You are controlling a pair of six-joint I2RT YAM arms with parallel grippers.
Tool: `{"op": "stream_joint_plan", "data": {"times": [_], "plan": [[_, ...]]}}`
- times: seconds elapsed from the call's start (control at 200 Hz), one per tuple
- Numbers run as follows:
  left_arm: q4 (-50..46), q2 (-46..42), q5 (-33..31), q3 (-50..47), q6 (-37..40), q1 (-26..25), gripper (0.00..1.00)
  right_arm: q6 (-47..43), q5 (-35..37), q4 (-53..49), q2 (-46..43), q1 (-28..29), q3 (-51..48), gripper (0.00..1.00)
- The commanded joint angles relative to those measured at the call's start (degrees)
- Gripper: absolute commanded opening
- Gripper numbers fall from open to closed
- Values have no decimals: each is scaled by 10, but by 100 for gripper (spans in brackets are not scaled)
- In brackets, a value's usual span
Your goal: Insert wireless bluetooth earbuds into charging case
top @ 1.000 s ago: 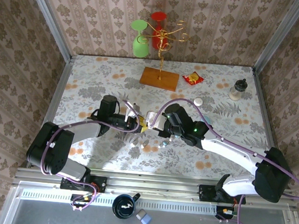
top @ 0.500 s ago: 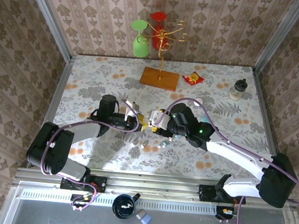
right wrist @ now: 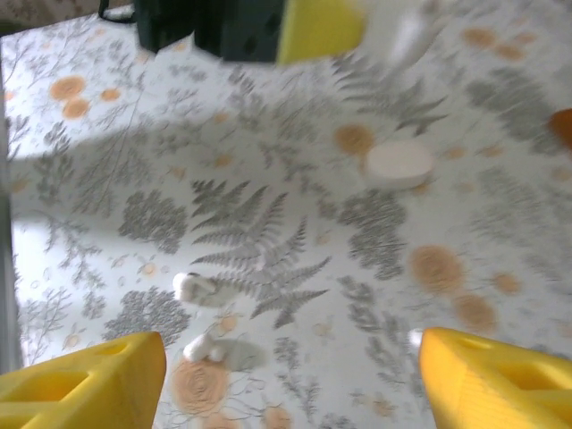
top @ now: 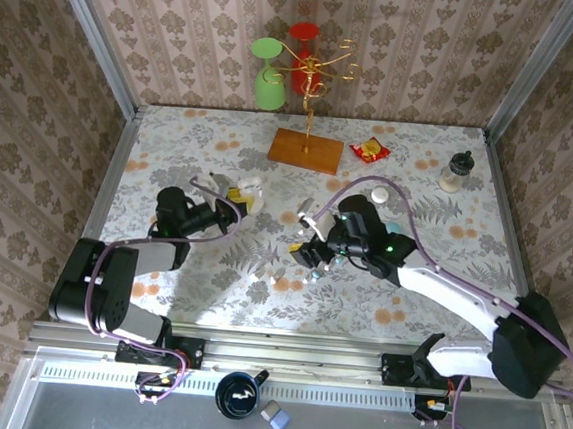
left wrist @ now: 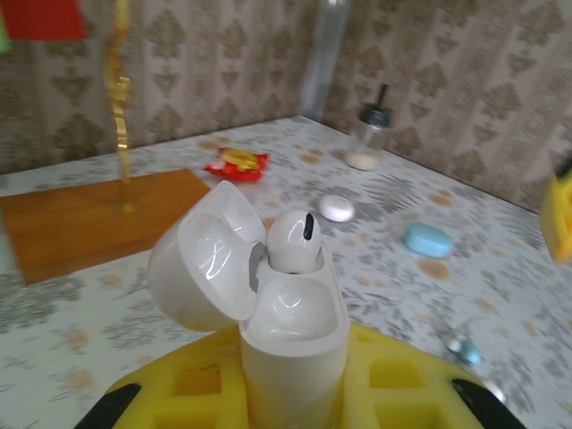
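My left gripper is shut on a white charging case, which stands upright between the yellow fingers with its lid swung open to the left. One white earbud sits in the far slot of the case. From above, the left gripper holds the case left of centre. My right gripper hangs open over the table with nothing between its yellow fingers. Two loose white earbuds lie on the cloth just beyond its left finger. In the top view the right gripper is near the middle.
A shut white pebble case and a pale-blue case lie on the right side. A shaker, a red packet and a wooden stand with a green and a red glass are at the back.
The right gripper opened and stayed about where it was. The left arm pulled back left with the open case, one earbud seated in it.
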Motion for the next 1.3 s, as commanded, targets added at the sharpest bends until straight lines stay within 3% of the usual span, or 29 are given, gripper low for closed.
{"op": "stream_joint_plan", "data": {"times": [0.0,0.185,0.24,0.445,0.695,0.89,1.295], "plan": [[34,-43,-60,1,-33,14,0,0,-29,-56,63,33,42,78],[-45,-106,-85,19,-20,23,0,-16,-11,-94,176,84,121,79],[-83,-127,-124,22,-16,26,0,-23,-8,-102,208,97,143,79],[-215,-197,-183,33,6,43,0,-45,-31,-109,308,113,204,69],[-240,-223,-170,29,7,47,0,-93,-94,-101,374,97,234,61],[-233,-227,-141,28,-5,47,0,-113,-95,-114,404,82,250,59],[-237,-228,-140,20,6,48,0,-133,-114,-153,429,73,275,40]]}}
